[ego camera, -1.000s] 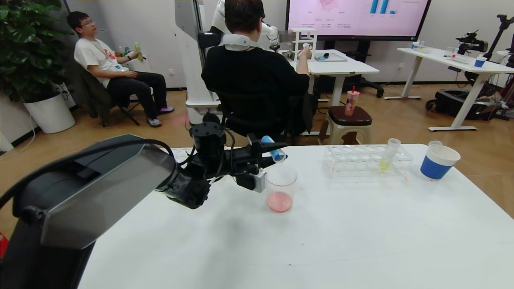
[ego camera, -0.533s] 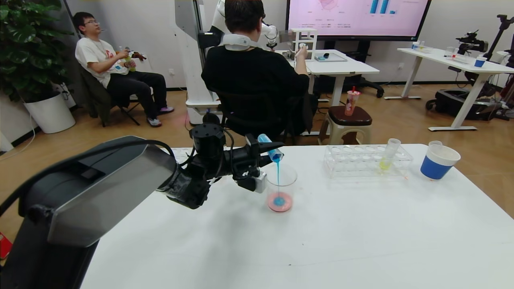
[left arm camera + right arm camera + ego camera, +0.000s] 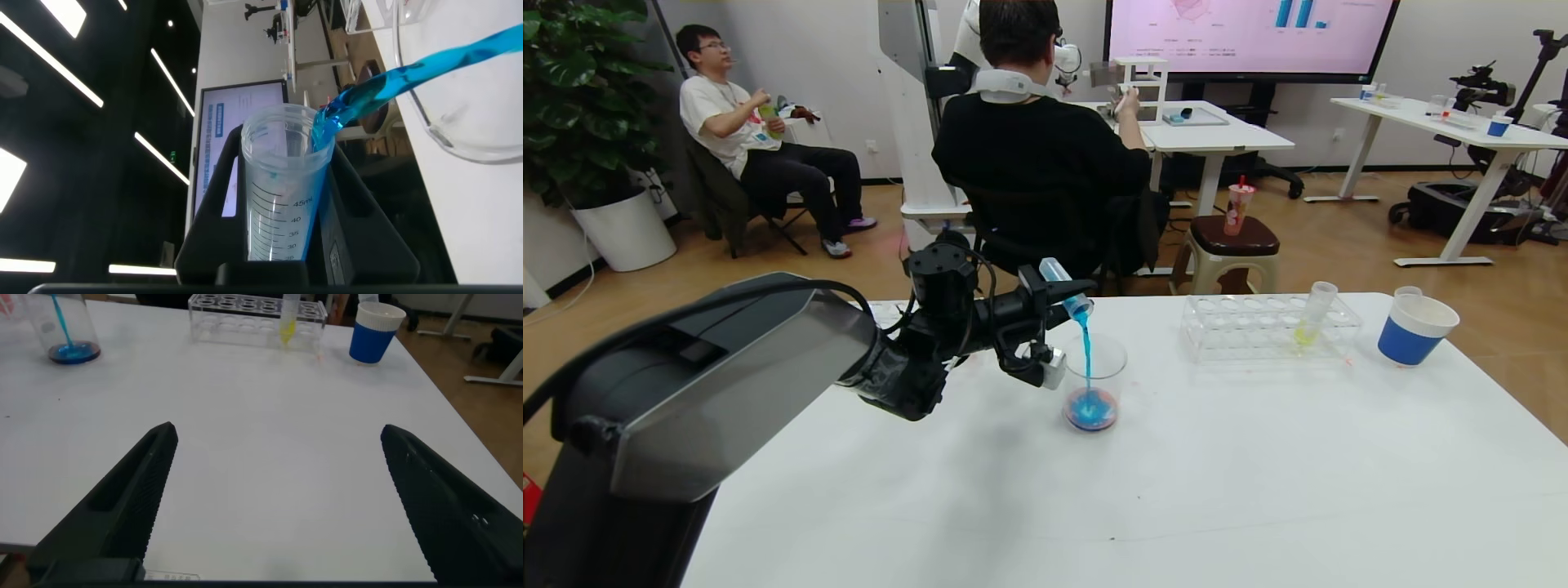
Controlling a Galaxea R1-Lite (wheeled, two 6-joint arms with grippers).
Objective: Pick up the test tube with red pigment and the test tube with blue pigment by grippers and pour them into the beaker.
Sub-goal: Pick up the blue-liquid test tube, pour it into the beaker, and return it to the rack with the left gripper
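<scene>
White table (image 3: 1258, 474) spread across the near scene. Left gripper (image 3: 1058, 298) raised over the table's far left part, clenched on the test tube with blue pigment (image 3: 1064, 296), tube tipped mouth-down toward the right. Blue stream (image 3: 1085, 359) falling from the tube's mouth into the beaker (image 3: 1094, 384) just below, blue pooling over reddish liquid at the bottom (red rim around the pool). Right gripper (image 3: 274, 498) low over the near table, fingers spread wide, nothing between them. Clear tube rack (image 3: 1270, 327) to the right of the beaker, one tube of yellow-green liquid (image 3: 1311, 318) standing in it. Blue-and-white paper cup (image 3: 1414, 328) farther right.
</scene>
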